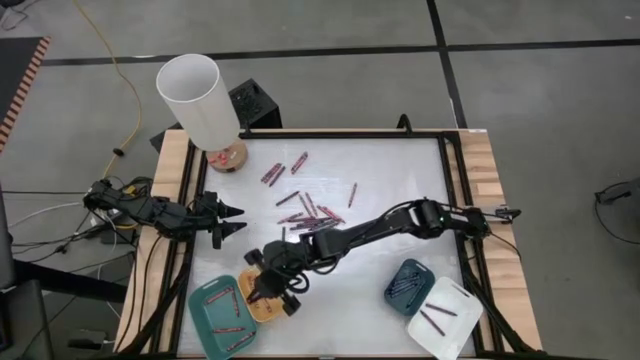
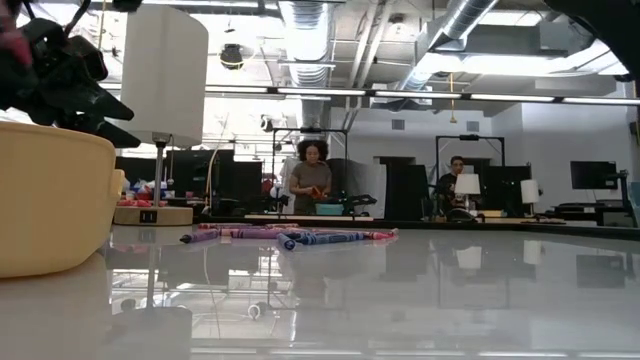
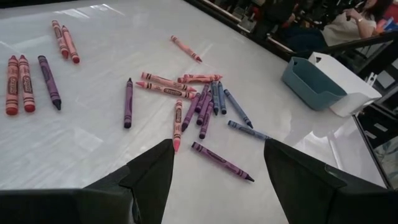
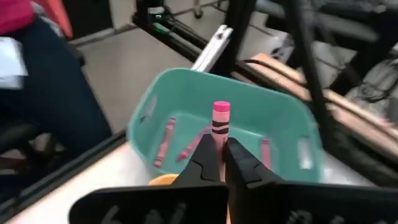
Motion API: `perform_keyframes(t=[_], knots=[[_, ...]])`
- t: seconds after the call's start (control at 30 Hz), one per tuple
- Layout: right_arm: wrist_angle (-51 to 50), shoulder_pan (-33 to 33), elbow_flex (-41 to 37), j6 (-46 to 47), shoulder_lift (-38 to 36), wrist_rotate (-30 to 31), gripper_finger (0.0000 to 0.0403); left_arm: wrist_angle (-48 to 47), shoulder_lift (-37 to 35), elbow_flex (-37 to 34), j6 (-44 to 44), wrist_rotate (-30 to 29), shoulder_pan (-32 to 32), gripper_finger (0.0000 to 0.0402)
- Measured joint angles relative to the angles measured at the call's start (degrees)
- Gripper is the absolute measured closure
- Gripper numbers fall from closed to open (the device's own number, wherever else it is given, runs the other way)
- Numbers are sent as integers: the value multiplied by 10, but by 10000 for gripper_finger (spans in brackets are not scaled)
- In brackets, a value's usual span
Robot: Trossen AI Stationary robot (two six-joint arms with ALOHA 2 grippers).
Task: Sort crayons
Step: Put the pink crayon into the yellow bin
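Note:
Many crayons, pink, purple, red and blue, lie loose on the white table top (image 1: 310, 212); they also show in the left wrist view (image 3: 199, 102) and the low view (image 2: 300, 237). My right gripper (image 1: 258, 290) reaches across the table. It is over the yellow tray (image 1: 262, 305), next to the teal tray (image 1: 222, 315), and is shut on a pink crayon (image 4: 220, 121). The teal tray (image 4: 186, 99) holds several pink crayons. My left gripper (image 1: 228, 222) is open and empty at the table's left edge, above the table (image 3: 217, 168). My right gripper pinches the pink crayon (image 4: 219, 132) between its two fingertips. The crayon's flat end (image 4: 221, 109) sticks out past the fingertips toward the teal tray. The crayon is lifted clear of the trays. Its other end is hidden by the fingers.
A dark-blue tray (image 1: 408, 283) and a white tray (image 1: 445, 318), each with crayons in it, stand at the near right. A lamp with a white shade (image 1: 195, 95) stands at the far left corner. People are in the room beyond the table (image 2: 312, 175).

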Motion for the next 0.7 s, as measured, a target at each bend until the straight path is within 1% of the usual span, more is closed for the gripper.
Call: perform_keyframes(t=[0.1,0.2,0.23,0.53,0.7], knots=[[26,-2,1,17,16,-26,399,0,0,0,0,0,0,161],[30,-7,0,20,24,-52,399,0,0,0,0,0,0,161],[48,-7,2,23,34,-56,399,0,0,0,0,0,0,161],[67,-8,1,45,77,-69,399,0,0,0,0,0,0,161],[62,-11,1,45,78,-69,399,0,0,0,0,0,0,161]])
